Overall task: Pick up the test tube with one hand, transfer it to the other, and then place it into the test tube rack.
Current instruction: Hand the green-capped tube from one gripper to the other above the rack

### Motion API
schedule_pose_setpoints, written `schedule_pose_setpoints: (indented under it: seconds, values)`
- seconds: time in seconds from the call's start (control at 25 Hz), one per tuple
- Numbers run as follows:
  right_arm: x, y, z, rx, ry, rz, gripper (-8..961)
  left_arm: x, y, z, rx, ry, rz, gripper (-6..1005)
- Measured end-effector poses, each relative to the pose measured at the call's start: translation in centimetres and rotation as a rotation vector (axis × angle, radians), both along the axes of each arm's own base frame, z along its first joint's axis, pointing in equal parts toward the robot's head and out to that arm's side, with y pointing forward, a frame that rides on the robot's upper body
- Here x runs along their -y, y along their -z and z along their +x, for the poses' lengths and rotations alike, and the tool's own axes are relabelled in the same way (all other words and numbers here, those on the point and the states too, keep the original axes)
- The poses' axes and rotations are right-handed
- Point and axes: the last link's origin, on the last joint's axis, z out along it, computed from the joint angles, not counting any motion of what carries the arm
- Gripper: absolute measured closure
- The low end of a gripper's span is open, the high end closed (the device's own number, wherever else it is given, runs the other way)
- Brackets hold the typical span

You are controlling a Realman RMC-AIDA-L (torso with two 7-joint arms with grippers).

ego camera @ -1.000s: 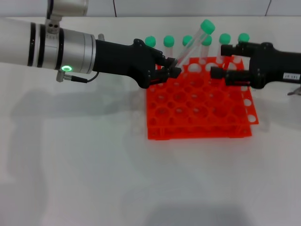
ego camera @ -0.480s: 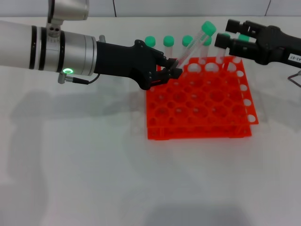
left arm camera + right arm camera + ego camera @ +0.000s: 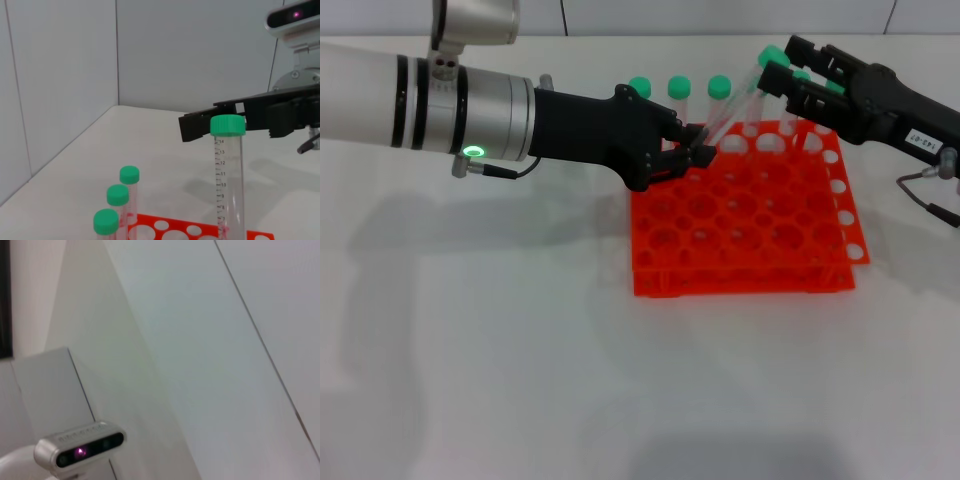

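Observation:
My left gripper (image 3: 695, 146), unlabelled and on the arm with the green light, is shut on the lower end of the test tube (image 3: 732, 103). It holds the tube tilted over the back of the orange-red rack (image 3: 740, 262), with the green cap (image 3: 771, 56) up and to the right. My right gripper (image 3: 779, 65), with the white label, is open, and its fingers stand on either side of the cap. In the left wrist view the tube (image 3: 229, 190) stands in front of the right gripper (image 3: 210, 124). The right wrist view shows wall and a camera.
Three other green-capped tubes (image 3: 679, 88) stand in the rack's back row on the left. More green caps (image 3: 835, 86) are partly hidden behind the right gripper. White table (image 3: 520, 350) lies all around the rack.
My right gripper has risen from over the rack's back right and moved left to the tube's cap. My left gripper has shifted slightly right, still holding the tube.

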Motion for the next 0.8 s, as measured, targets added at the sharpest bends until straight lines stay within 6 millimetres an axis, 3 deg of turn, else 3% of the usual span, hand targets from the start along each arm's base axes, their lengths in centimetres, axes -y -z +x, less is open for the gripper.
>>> schedule_pose_setpoints:
  seconds: [0.32,0.8]
  values:
    - [0.7,0.6,-0.3,-0.078,-0.019,0.077,284,-0.1,0.0,0.2,0.004,0.001,0.003,722]
    - [0.7,1.6,-0.2,-0.056,-0.002,0.092,290,-0.3,0.5,0.8,0.003,0.009,0.013,711]
